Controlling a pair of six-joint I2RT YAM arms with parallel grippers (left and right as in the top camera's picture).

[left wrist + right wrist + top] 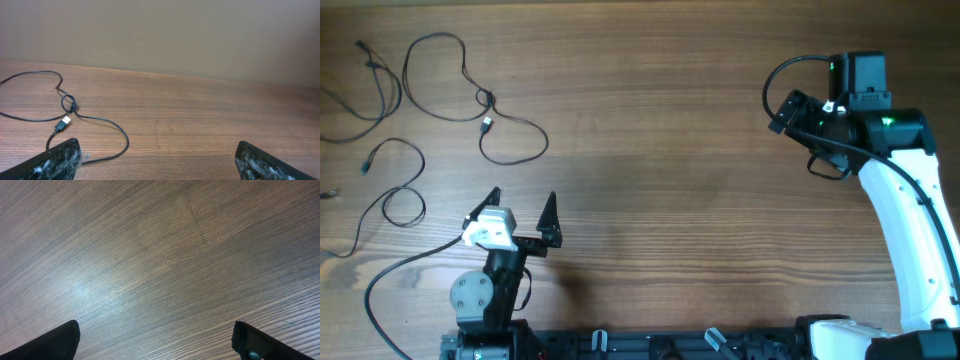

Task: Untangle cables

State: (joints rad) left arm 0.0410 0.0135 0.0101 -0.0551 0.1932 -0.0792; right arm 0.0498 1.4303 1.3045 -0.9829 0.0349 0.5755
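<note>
Cables (440, 110) lie looped across the overhead frame's upper left, one crossing itself near a silver-tipped plug (63, 124). Left gripper (524, 206), fingers spread, faces them. Right gripper (155, 340), fingers also spread, sits over bare table (660, 150), well apart.
</note>
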